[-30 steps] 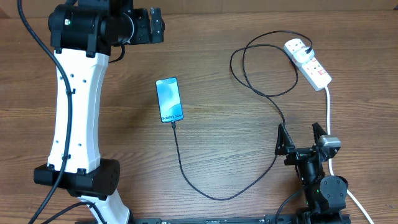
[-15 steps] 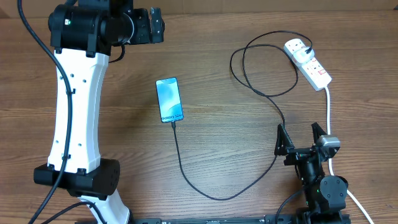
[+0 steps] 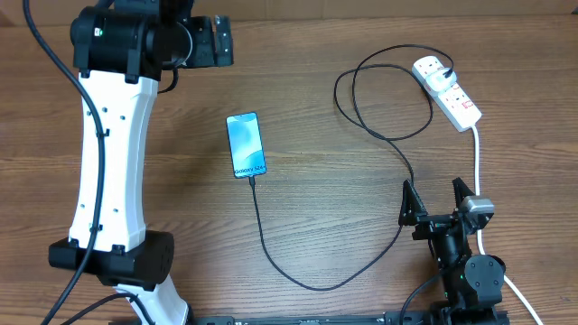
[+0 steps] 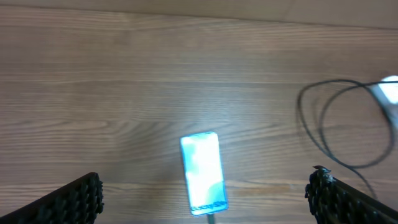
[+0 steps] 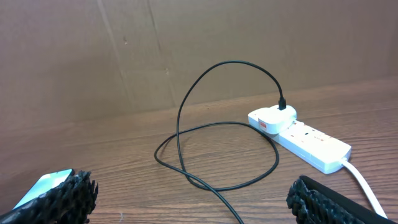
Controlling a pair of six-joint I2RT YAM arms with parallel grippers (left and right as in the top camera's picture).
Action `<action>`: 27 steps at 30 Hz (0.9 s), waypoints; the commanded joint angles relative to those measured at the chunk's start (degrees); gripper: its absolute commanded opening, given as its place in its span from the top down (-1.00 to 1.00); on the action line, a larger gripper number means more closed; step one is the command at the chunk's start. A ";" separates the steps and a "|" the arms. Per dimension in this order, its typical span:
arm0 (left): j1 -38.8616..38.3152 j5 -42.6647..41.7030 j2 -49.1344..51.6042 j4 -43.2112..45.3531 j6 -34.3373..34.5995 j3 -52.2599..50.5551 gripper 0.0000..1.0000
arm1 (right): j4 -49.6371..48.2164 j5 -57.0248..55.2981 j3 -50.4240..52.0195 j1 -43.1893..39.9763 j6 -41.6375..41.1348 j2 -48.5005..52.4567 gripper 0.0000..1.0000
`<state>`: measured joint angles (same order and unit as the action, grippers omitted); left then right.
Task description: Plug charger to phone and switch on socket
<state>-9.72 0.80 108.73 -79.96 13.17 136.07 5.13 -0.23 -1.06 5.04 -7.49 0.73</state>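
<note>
The phone (image 3: 246,144) lies flat mid-table with its light-blue screen lit; it also shows in the left wrist view (image 4: 203,172) and as a sliver in the right wrist view (image 5: 45,186). The black charger cable (image 3: 316,286) meets the phone's bottom edge, loops toward the front, then runs back to the white socket strip (image 3: 449,90), where its plug (image 5: 282,103) sits in a white adapter. My left gripper (image 4: 205,180) is open, high above the phone. My right gripper (image 3: 436,200) is open and empty at the front right, well short of the socket (image 5: 308,141).
The thick white cord (image 3: 477,162) runs from the strip toward the front right, past my right arm. The cable forms a loop (image 3: 384,90) left of the strip. A brown cardboard wall (image 5: 124,50) stands behind the table. My left arm's white link (image 3: 108,153) spans the left side.
My left wrist has shifted slightly left at the top of the overhead view. The phone, cable, socket and right arm have not moved.
</note>
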 commanded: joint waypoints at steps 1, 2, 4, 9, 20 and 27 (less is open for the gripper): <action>0.76 3.85 -6.67 3.54 -2.47 -5.16 -1.00 | -0.37 0.33 0.61 0.48 0.09 -0.57 -1.00; 1.03 3.41 -9.16 6.29 -2.89 -8.61 -1.00 | -0.37 0.31 0.61 0.48 0.09 -0.57 -1.00; 1.86 0.66 -16.13 15.45 -4.79 -19.50 -1.00 | -0.37 0.31 0.61 0.48 0.09 -0.57 -1.00; 4.15 -6.80 -32.37 36.79 -11.45 -44.68 -0.99 | -0.37 0.31 0.61 0.46 0.09 -0.57 -1.00; 7.82 -9.40 -63.63 66.14 -16.98 -89.68 -1.00 | -0.37 0.31 0.61 0.46 0.07 -0.57 -1.00; 7.82 -9.18 -80.87 78.44 -22.73 -112.45 -0.99 | -0.37 0.31 0.61 0.46 0.09 -0.57 -1.00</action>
<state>-2.20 -7.79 34.70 -3.81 -4.73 31.29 5.17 -0.21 -1.06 5.04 -7.44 0.73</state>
